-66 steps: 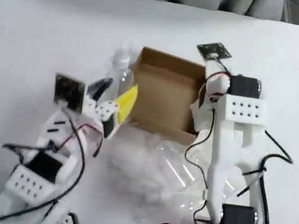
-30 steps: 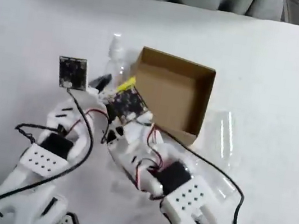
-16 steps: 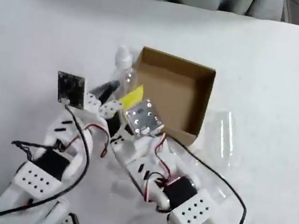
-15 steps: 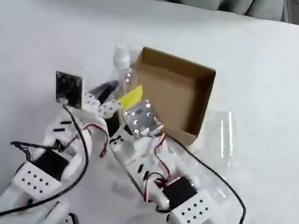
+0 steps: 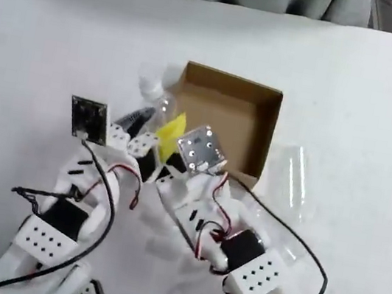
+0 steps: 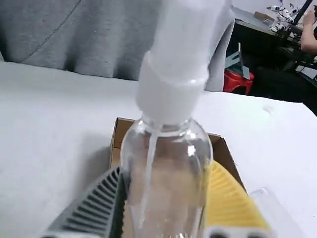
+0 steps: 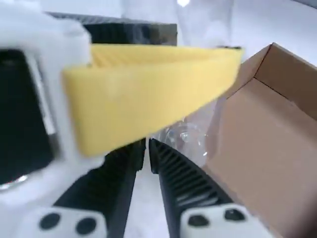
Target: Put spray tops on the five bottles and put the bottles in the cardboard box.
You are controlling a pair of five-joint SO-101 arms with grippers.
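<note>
Bottle (image 6: 166, 183) with spray top (image 6: 181, 59) on is pinched by left gripper (image 6: 166, 208), just beside box (image 5: 230, 80) wall, outside it. Right gripper (image 7: 147, 158) is close by, fingers seemingly pressed together, nothing held. Bottle should be lifted above wall first, carried over open box, lowered inside, only then let go. Right gripper is best kept clear so bottle is not bumped. Firm squeeze is needed; clear plastic is likely slippery.

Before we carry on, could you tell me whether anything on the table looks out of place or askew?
One clear bottle lies on its side on the table, right of the cardboard box. The box looks empty; the left gripper holds a capped bottle in its jaws beside it.
</note>
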